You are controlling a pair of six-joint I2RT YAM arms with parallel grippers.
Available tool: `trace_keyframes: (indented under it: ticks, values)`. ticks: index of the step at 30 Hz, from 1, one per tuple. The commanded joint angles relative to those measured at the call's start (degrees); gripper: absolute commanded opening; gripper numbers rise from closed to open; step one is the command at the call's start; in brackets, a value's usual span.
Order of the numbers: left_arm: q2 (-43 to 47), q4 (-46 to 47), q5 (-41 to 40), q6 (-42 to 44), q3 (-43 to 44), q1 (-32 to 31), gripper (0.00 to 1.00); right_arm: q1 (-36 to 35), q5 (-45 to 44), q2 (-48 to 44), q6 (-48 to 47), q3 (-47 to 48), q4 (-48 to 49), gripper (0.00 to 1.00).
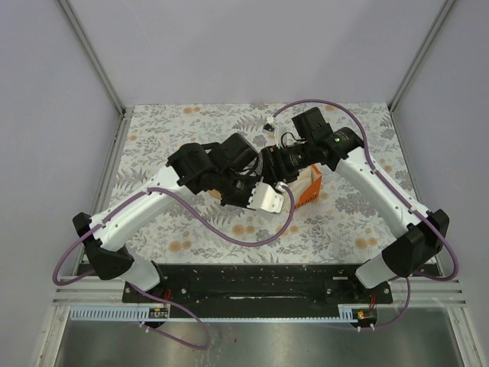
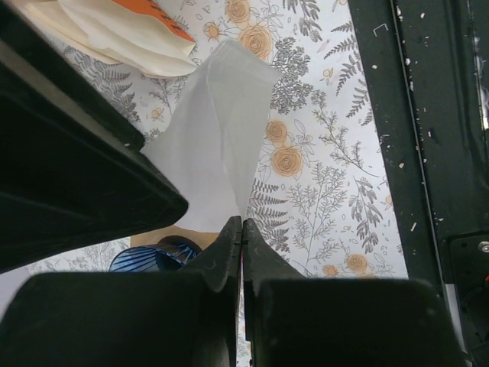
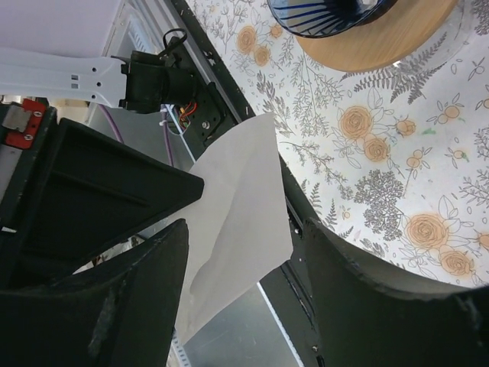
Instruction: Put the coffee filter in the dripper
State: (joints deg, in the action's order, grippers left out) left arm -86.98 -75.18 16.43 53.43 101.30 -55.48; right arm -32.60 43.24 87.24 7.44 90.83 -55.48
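Top external: arms hide the dripper (image 3: 328, 14), and both wrist views cut it off. Left gripper (image 2: 241, 226) clamped on filter (image 2: 221, 130) tip, held aloft near dripper. Right gripper (image 3: 244, 237) jaws wide apart, filter between them, contact unclear.

Filter (image 2: 221, 130) beside dripper (image 2: 157, 256), above table (image 2: 321, 176)

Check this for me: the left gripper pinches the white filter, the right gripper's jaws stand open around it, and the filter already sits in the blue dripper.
One point is wrong: the filter is not in the blue dripper. The right wrist view shows it held clear of the dripper. The left gripper does pinch it, and the right gripper is open around it.
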Motion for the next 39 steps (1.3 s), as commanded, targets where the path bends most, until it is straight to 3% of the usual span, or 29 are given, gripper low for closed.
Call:
trace_keyframes:
  ticks: [1, 7, 12, 17, 22, 23, 25, 29, 33, 39]
  values:
    - [1.2, 3.4, -3.6, 0.3, 1.1, -0.2, 0.0, -0.9, 2.5, -0.8, 2.1, -1.7, 3.5, 0.66]
    - [1.0, 3.7, -4.7, 0.3, 1.8, -0.2, 0.0, -1.5, -0.5, 0.6, 0.7, -1.8, 0.8, 0.5]
    - [1.1, 4.2, -6.2, -0.3, 1.9, -0.2, 0.0, -1.5, -1.7, 0.5, 0.4, -0.9, 0.6, 0.16]
    - [1.7, 8.3, -9.4, -4.4, 2.2, -0.1, 0.0, -1.4, -6.8, -0.7, -0.3, 0.4, 2.0, 0.01]
    - [2.5, 12.7, -9.7, -11.1, 5.6, 2.7, 0.38, -1.5, -14.0, -5.1, -0.2, 0.9, 6.8, 0.0]
    - [3.0, 14.1, -9.6, -13.5, 6.8, 3.5, 0.51, -1.4, -16.8, -5.7, -0.4, 0.8, 7.6, 0.0]
    - [3.6, 16.3, -9.5, -18.2, 8.8, 5.8, 0.67, -1.5, -21.3, -6.9, -0.9, 0.3, 9.7, 0.0]
    - [5.3, 19.5, -4.3, -29.1, 10.9, 12.1, 0.74, -1.5, -25.0, -8.3, -1.5, -0.4, 15.6, 0.0]
    - [7.5, 24.8, -4.4, -46.6, 9.2, 19.2, 0.9, -2.3, -33.2, -9.2, -2.9, 0.1, 22.4, 0.0]
    - [9.5, 30.0, -3.4, -65.6, 4.8, 30.9, 0.95, -6.9, -53.4, -7.7, -4.5, -2.0, 38.9, 0.0]
